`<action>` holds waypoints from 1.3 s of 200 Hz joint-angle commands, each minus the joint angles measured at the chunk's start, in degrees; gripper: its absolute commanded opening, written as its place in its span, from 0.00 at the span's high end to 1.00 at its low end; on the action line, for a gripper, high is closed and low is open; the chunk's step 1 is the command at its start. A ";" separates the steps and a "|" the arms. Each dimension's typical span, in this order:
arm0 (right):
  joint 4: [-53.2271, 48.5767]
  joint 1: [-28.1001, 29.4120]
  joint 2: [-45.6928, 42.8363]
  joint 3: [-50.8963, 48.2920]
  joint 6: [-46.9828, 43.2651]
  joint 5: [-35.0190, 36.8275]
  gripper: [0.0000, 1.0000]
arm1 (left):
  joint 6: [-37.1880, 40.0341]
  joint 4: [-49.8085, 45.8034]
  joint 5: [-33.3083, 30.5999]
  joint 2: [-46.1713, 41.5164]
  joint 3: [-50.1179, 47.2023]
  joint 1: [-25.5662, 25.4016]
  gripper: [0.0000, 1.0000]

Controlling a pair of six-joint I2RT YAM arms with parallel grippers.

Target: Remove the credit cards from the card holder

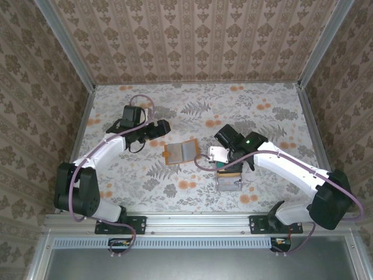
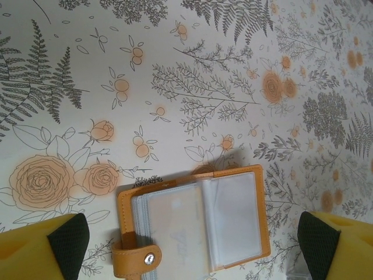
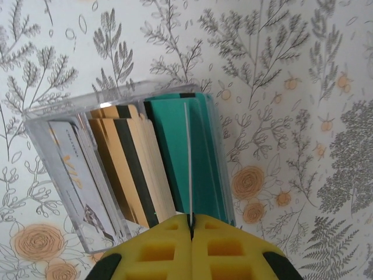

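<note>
The card holder (image 2: 233,216) lies open at bottom centre between the left gripper's (image 2: 192,239) spread fingers, while the right gripper (image 3: 190,224) pinches a credit card (image 3: 187,163) (edge-on, print unreadable).

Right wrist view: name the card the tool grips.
The edge-on card, a thin pale line over the teal cards, pinched in the shut right tool; tan cards and white card sit leftward.
</note>
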 commanded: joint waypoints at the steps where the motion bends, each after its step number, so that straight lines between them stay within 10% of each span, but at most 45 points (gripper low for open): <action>1: 0.60 0.46 0.41 -1.28 -2.50 1.99 1.00 | -0.37 0.49 -0.64 -1.56 -1.13 0.66 0.04; 101: 5.24 1.05 4.00 -2.76 -1.41 2.33 1.00 | -0.37 0.52 -0.22 -2.23 -2.01 0.89 0.04; 147: 9.37 1.08 4.68 -3.55 -0.36 9.00 0.72 | -0.38 0.63 -0.12 -2.47 -2.49 1.11 0.04; 199: 11.48 0.11 4.18 -1.48 3.94 9.32 0.70 | -0.31 0.63 -0.29 -2.36 -2.64 1.15 0.04; 260: 16.07 0.02 7.84 8.04 25.16 0.65 0.76 | -0.73 -0.07 0.30 -1.58 -3.14 1.10 0.07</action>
